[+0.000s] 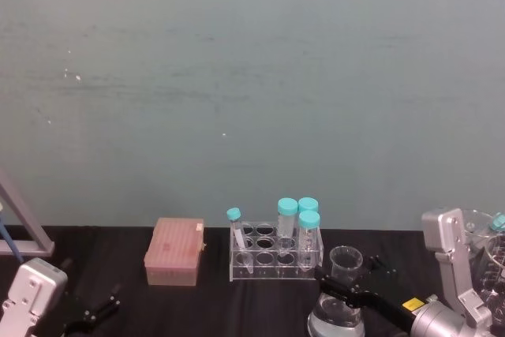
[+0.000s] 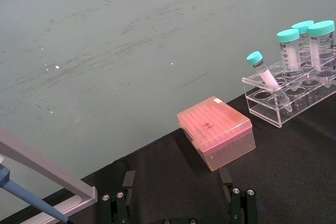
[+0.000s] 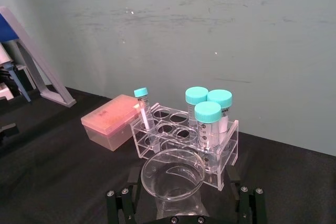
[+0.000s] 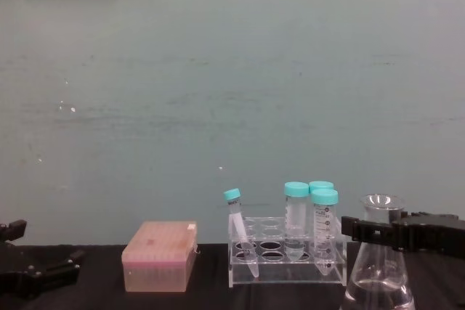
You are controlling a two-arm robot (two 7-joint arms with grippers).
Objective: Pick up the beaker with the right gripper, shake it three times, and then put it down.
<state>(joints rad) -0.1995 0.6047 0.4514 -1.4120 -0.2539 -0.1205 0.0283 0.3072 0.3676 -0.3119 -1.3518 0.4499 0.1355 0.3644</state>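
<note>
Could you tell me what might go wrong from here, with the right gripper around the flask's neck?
1. The right gripper sits at the beaker's narrow neck; smooth glass could slip during shaking.
2. The beaker holds clear liquid and has an open flared rim, so shaking may spill it.
3. The tube rack stands close beside the beaker; a sideways swing could knock it.

Four capped tubes (image 1: 286,215) in one rack (image 1: 275,261), a beaker beside it.
</note>
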